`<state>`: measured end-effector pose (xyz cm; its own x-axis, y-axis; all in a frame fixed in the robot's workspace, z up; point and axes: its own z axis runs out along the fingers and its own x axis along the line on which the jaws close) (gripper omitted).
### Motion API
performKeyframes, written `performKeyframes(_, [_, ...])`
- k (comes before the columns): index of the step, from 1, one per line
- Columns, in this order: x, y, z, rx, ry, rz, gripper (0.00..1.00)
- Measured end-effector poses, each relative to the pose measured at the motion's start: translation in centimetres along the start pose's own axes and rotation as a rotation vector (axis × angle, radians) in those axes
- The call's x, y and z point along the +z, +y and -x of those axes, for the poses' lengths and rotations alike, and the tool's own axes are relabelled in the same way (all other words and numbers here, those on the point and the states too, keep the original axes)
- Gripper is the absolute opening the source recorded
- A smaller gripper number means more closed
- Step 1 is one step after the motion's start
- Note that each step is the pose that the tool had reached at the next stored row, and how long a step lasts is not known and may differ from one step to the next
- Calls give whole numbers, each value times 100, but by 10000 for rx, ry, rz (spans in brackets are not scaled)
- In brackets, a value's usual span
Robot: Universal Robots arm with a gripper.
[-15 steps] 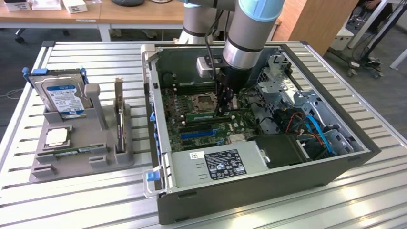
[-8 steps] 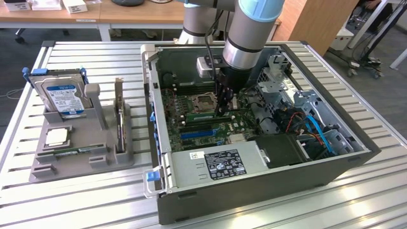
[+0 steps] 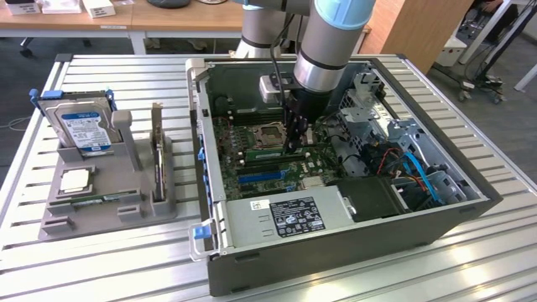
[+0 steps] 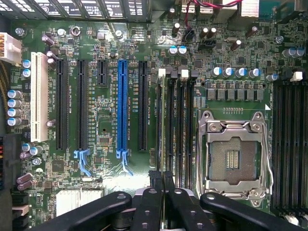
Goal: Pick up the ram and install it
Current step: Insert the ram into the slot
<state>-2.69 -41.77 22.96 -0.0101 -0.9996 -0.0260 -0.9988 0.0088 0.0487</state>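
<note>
Jaws pinched almost fully together grip the ram [image 4: 163, 144] by its top edge (seen edge-on as a thin strip between the black fingers [image 4: 153, 202]); it stands down inside the computer case [image 3: 336, 251] on the slatted desk [image 3: 109, 264], along the memory slots [image 4: 180, 125] just beside the processor socket [image 4: 233, 154], whether seated I cannot tell

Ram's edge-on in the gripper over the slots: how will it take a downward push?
The ram is thin, so probably light and stiff edgewise but fragile if bent sideways. The gripper pinches only its faces, so it may slip.
</note>
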Motion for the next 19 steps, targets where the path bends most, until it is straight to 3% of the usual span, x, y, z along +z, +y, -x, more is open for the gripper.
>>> performKeyframes(19, [3, -10, 8, 0, 2, 1, 12])
